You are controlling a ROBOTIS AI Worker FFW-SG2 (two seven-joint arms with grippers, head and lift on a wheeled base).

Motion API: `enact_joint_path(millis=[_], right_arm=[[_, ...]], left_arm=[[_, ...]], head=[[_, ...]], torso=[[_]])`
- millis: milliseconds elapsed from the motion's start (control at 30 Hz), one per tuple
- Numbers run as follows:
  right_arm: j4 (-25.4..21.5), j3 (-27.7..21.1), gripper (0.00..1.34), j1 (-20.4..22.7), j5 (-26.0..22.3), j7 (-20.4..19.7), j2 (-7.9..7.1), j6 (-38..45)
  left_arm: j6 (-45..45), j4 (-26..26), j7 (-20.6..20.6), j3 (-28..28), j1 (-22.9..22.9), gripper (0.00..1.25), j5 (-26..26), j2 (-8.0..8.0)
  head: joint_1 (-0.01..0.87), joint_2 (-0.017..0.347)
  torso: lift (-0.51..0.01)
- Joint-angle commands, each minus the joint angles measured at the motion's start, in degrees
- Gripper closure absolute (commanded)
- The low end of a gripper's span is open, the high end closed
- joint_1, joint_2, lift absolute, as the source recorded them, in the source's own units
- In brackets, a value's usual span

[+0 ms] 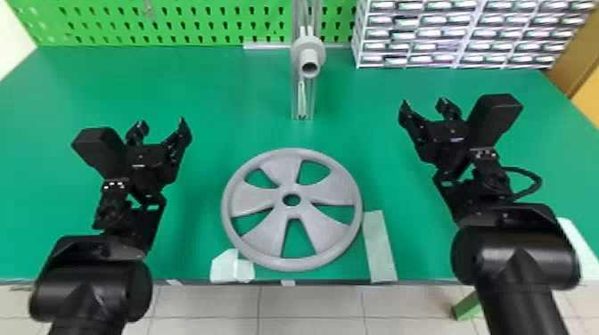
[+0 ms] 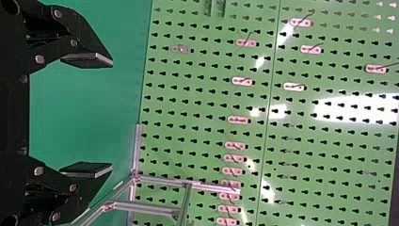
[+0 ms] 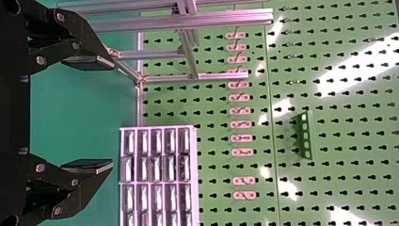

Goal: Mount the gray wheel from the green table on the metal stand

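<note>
While gray wheel (image 1: 280,200) lies flat on desk (image 1: 214,98), short of metal stand (image 1: 308,52), left gripper (image 1: 162,124) and right gripper (image 1: 422,106) hang, fingers wide.

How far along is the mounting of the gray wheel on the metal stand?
Nothing looks done: the gray wheel lies on the green table, and the gray hub on the metal stand is bare. The left claw and right claw are open and empty. Remaining: gripping, lifting and mounting the wheel.

Bright light, white glare (in hard patches) on the green pegboard (image 2: 211,107)
</note>
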Motion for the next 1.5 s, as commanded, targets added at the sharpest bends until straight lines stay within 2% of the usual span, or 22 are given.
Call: enact_joint_path(millis=[0, 900, 1033, 1300, 1467], right_arm=[[0.00, 0.00, 0.52, 0.08, -0.10, 0.00, -0.09, -0.02], [0.00, 0.96, 0.52, 0.00, 0.43, 0.00, -0.09, 1.74], [-1.93, 1.31, 0.52, -0.18, 0.16, -0.26, -0.27, 7.72], [-10.28, 4.74, 0.52, -0.97, -1.07, -7.47, -1.06, 23.45], [-13.54, 6.85, 0.52, -3.08, -4.76, -10.63, -2.29, 32.86]], left_arm=[[0.00, 0.00, -0.01, -0.09, 0.00, 0.47, 0.00, 0.00], [0.00, -0.09, -0.01, -0.09, 0.09, 0.47, -0.26, 0.00], [0.00, -0.18, -0.01, 0.00, 0.09, 0.47, -0.35, 0.00], [0.00, -0.36, -0.01, 0.26, 0.09, 0.47, -0.52, 0.00], [0.00, -0.44, -0.01, 0.53, 0.09, 0.47, -0.61, 0.00]], head=[[0.867, 0.052], [0.867, 0.052], [0.867, 0.052], [0.867, 0.052], [0.867, 0.052]], torso=[[-0.100], [-0.100], [-0.100], [-0.100], [-0.100]])
